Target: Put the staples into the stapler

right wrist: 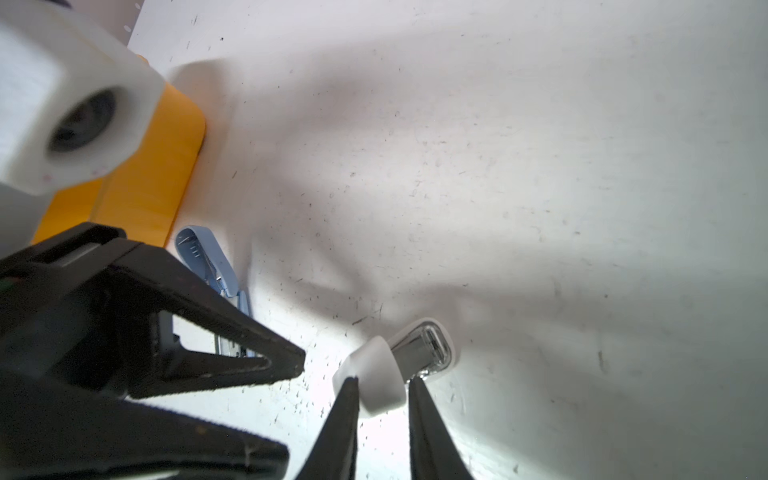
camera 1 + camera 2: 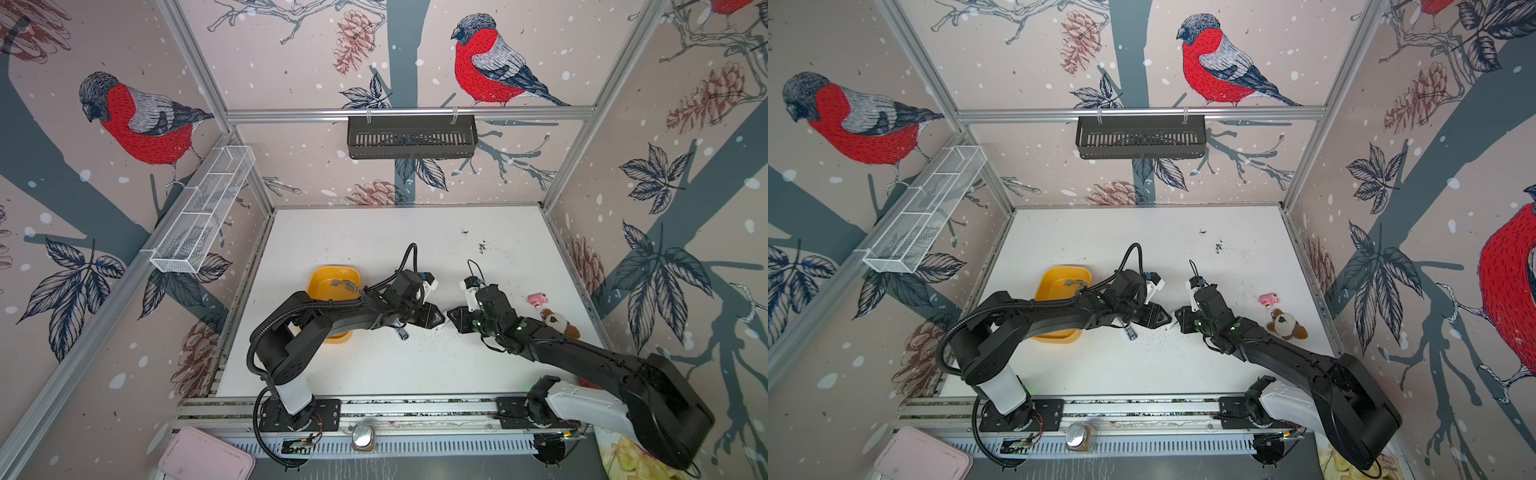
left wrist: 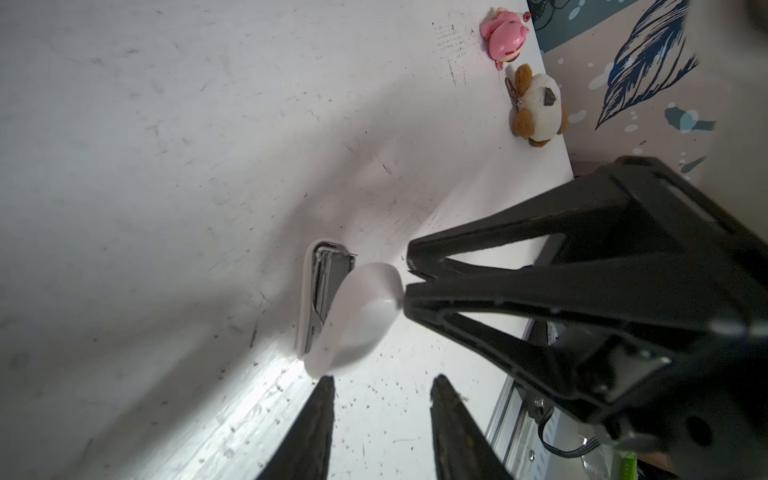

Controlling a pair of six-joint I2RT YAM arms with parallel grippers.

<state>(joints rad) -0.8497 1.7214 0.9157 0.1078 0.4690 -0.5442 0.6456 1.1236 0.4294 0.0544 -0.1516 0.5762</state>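
On table (image 3: 166,166), one white stapler (image 3: 361,316), two toys (image 3: 505,33)

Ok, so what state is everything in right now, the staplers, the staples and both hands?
White stapler: open, lid swung up, metal channel showing.
Blue stapler: lying on the table by the yellow tray, no hand on it.
Staples: loose strips in the yellow tray, none picked up.
Left hand: open, empty.
Right hand: slightly open at the white stapler's lid.
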